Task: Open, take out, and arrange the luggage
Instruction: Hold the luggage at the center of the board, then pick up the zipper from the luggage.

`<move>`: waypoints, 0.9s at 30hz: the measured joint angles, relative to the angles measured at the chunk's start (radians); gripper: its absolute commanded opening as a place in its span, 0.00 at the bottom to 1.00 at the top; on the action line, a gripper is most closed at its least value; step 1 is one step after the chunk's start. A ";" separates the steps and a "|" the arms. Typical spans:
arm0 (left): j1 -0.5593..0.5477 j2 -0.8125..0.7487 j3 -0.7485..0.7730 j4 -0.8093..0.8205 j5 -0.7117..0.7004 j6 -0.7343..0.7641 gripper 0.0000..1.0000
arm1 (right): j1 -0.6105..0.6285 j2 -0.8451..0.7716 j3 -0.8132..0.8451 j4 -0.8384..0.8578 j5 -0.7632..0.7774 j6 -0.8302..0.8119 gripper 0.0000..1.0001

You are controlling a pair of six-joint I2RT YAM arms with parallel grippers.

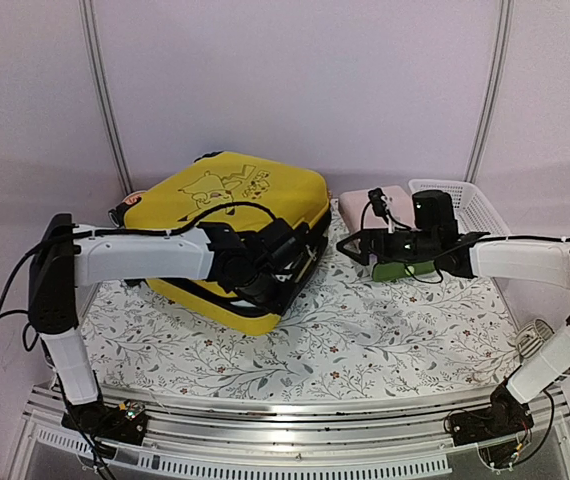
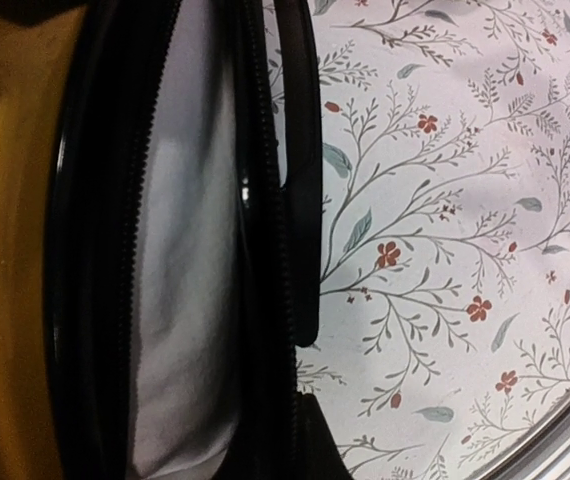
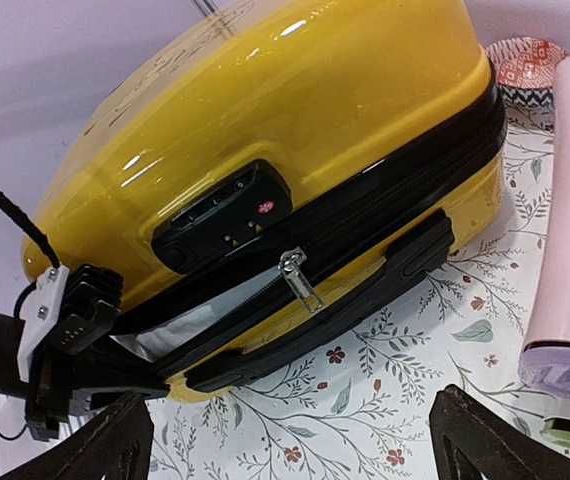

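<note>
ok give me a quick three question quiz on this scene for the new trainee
1. True or false: the luggage has its zipper partly undone, with pale cloth showing in the gap.
2. Which pincer is at the luggage's seam? A left, B right, C neither.
3. Fill in: the right pincer, near the pink box, has its jaws ___.
Key: 1 true; 2 A, the left pincer; 3 open.
</note>
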 measured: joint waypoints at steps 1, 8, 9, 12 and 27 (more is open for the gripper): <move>0.000 -0.018 -0.023 0.004 0.002 0.003 0.00 | 0.012 0.002 0.000 0.000 0.007 -0.013 0.99; -0.020 -0.256 -0.303 0.029 -0.018 0.029 0.00 | 0.205 0.002 -0.050 0.034 0.071 -0.104 0.99; -0.023 -0.293 -0.341 0.031 -0.021 0.032 0.00 | 0.218 0.002 -0.058 0.042 0.071 -0.105 0.99; -0.042 -0.443 -0.486 0.036 -0.021 0.038 0.00 | 0.266 0.013 -0.073 0.068 0.107 -0.103 0.99; -0.087 -0.758 -0.719 0.021 0.045 -0.056 0.00 | 0.678 0.164 -0.021 0.140 0.665 -0.119 0.99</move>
